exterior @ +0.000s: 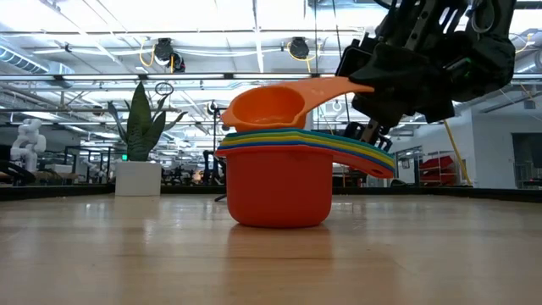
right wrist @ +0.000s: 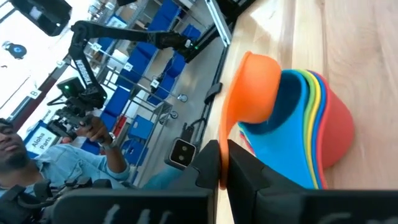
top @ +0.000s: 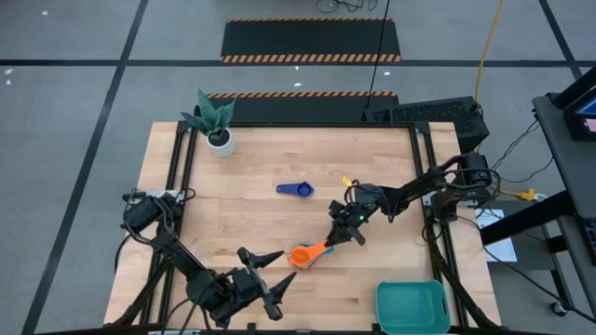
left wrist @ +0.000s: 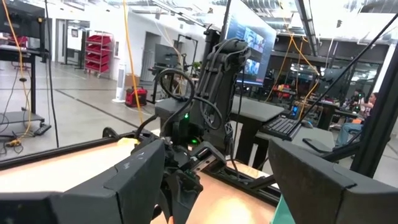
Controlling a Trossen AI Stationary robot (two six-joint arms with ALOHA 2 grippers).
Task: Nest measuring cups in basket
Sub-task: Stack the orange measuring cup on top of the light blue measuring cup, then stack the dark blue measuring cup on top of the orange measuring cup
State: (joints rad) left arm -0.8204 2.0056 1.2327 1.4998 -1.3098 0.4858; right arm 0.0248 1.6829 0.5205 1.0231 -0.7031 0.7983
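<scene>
A stack of nested measuring cups stands on the table on the base of its outer red cup. Yellow, green and blue rims show inside the red cup. An orange cup sits tilted over the stack's mouth, with my right gripper shut on its handle. A navy cup lies alone on the table farther back. The teal basket stands at the near right edge. My left gripper waits open near the table's front, left of the stack, holding nothing. My right gripper pinches the orange cup's flat handle near its free end between its two fingers. The fingers come nearly level from the far right and lie along the handle. The cup is tilted, its bowl dipping into the light blue top cup of the stack.
A white pot with a plant stands at the far left corner. Bare wood lies between the stack and the basket. Black frame rails run along the table's left and right edges.
</scene>
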